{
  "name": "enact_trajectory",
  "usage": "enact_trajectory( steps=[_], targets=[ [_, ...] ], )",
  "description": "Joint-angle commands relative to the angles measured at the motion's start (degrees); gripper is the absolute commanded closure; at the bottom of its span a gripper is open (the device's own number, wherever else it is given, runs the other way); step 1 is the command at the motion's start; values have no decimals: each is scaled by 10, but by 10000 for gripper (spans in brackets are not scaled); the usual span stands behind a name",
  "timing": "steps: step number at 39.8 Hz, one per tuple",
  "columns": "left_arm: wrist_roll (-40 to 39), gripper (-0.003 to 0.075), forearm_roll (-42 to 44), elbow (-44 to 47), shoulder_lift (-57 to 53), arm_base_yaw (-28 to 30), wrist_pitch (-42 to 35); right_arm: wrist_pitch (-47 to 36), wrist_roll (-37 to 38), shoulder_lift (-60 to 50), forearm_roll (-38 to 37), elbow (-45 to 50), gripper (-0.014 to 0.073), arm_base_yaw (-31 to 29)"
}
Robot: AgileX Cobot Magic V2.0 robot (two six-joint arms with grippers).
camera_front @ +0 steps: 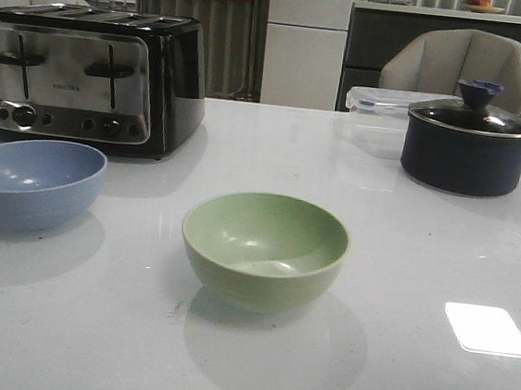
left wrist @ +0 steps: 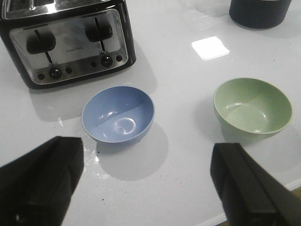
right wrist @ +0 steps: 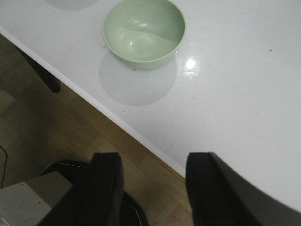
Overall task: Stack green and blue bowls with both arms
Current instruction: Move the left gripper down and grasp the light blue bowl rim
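- While neither arm has closed in on anything, I read both grippers as spread and empty: the left gripper (left wrist: 148,181) hangs above the table with its jaws wide apart, and the right gripper (right wrist: 153,188) hovers over the near table edge, jaws parted, floor showing beneath.
- Nearest me on the glossy white table (camera_front: 409,378) sits the pale sage-green round matte bowl (camera_front: 264,248), upright and empty, roughly centre.
- A little farther back and to the left rests the dusty grey-blue round matte bowl (camera_front: 31,180), also upright, well apart from the green one.
- I judge the stack hasn't started; I'd bring the left gripper down over the blue bowl's rim, pinching one wall, lift clear, then lower it centred into the green bowl while the right steadies that one.
- Behind the blue bowl stands the chrome-and-black four-slot toaster (camera_front: 86,79), so I'd lift straight up before swinging.
- Farthest right is the dark navy lidded pot (camera_front: 471,147), out of my path.
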Motion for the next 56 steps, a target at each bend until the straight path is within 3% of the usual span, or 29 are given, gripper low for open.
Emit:
enact_trajectory(
  steps=[1, 19, 34, 45, 56],
  targets=[
    [-5, 118, -8, -18, 13, -5, -44, -33, -5, 0, 1, -15, 162, -1],
    [-39, 118, 18, -128, 277, 25, 66, -33, -5, 0, 1, -15, 162, -1],
    [-39, 118, 6, -249, 535, 132, 50, -33, -5, 0, 1, -15, 162, -1],
    [-39, 118, -7, -331, 681, 137, 26, -33, -5, 0, 1, -15, 162, -1],
    [-39, 118, -13, -357, 746, 137, -9, -33, -5, 0, 1, -15, 162, -1]
  ],
)
